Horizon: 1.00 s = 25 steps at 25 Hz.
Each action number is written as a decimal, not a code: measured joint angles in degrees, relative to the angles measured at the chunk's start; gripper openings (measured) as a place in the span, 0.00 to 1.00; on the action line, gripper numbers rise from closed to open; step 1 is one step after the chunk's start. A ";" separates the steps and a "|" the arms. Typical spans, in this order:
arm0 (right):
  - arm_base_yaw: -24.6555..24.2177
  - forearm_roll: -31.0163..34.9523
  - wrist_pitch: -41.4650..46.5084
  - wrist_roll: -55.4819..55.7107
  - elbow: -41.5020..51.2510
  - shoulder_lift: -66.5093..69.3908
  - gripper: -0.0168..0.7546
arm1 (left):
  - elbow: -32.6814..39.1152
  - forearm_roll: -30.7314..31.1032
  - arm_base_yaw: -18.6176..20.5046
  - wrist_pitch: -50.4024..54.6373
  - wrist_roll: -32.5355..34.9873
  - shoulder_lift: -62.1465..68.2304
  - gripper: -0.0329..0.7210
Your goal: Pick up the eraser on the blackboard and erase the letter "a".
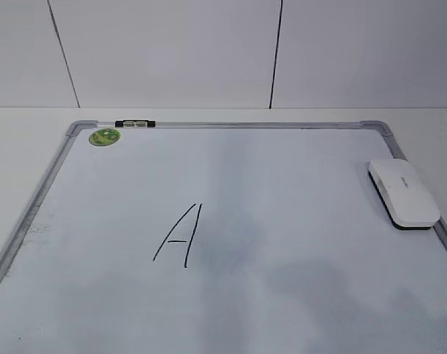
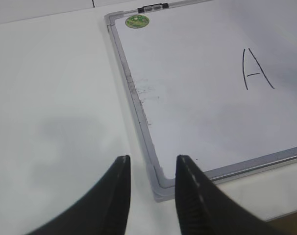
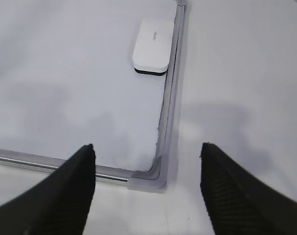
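Note:
The blackboard (image 1: 282,177) is a white board in a grey frame lying flat on the table. The white eraser (image 1: 403,193) lies on it near its right edge, felt side down. It also shows in the right wrist view (image 3: 152,46). The only letter I see is a tall, angular capital "A" (image 1: 181,234) near the board's middle. No lowercase letter "a" is in view. My left gripper (image 2: 153,159) is open and empty above the board's near left corner. My right gripper (image 3: 147,145) is wide open and empty above the near right corner. Neither gripper shows in the exterior view.
A round green sticker (image 1: 105,136) sits in the board's far left corner, and a black clip (image 1: 135,124) is on the far frame. Faint marker smudges (image 2: 143,90) lie by the left frame. White table surrounds the board, with a white wall behind.

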 joint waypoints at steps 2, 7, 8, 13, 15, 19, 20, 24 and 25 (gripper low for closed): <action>0.00 0.00 0.00 0.00 0.00 0.00 0.72 | 0.00 0.00 0.00 0.09 0.00 -0.14 0.36; 0.00 -0.13 0.00 0.00 0.00 0.00 0.72 | 0.00 0.00 0.13 -0.02 0.00 -0.14 0.36; -0.39 -0.13 0.00 0.00 0.00 0.00 0.72 | 0.00 0.00 0.44 -0.02 0.00 -0.14 0.36; -3.66 -0.13 0.00 0.00 0.00 0.00 0.72 | 0.00 0.00 3.93 -0.02 0.00 -0.14 0.36; -4.97 -0.13 0.00 0.00 0.00 0.00 0.72 | 0.00 0.00 5.82 -0.02 0.00 -0.14 0.36; -7.77 -0.13 0.00 0.00 0.00 0.00 0.72 | 0.00 0.00 10.29 -0.02 0.00 -0.14 0.36; -8.52 -0.13 0.00 0.00 0.00 0.00 0.72 | 0.00 0.00 11.43 -0.02 0.00 -0.14 0.36; -10.28 -0.13 0.00 0.00 0.00 0.00 0.72 | 0.00 0.00 14.47 -0.02 0.00 -0.14 0.36; -10.26 -0.13 0.00 0.00 0.00 0.00 0.72 | 0.00 0.00 14.89 -0.02 0.00 -0.14 0.36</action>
